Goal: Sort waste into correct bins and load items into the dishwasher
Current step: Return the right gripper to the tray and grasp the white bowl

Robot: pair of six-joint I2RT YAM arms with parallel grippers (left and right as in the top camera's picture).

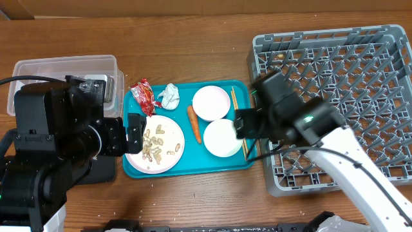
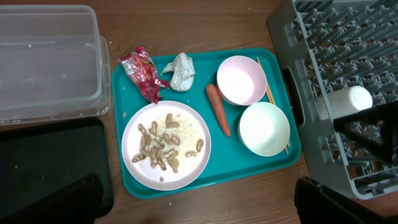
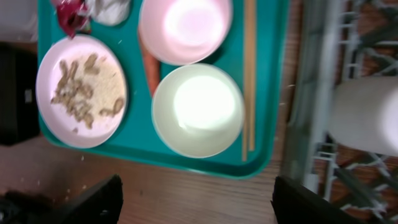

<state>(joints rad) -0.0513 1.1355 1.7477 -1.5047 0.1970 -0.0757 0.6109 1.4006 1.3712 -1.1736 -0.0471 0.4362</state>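
A teal serving tray holds a white plate with peanut shells and rice, a red wrapper, a paper ball, a carrot, two white bowls and chopsticks. A small white cup lies in the grey rack. The clear tub and the black tray are at the left. My left gripper is open and empty above the tray's front left. My right gripper is open and empty above the tray's front right, beside the rack.
The rack's left wall runs close along the teal tray's right edge. Bare wooden table lies in front of the tray. The clear tub looks empty in the left wrist view.
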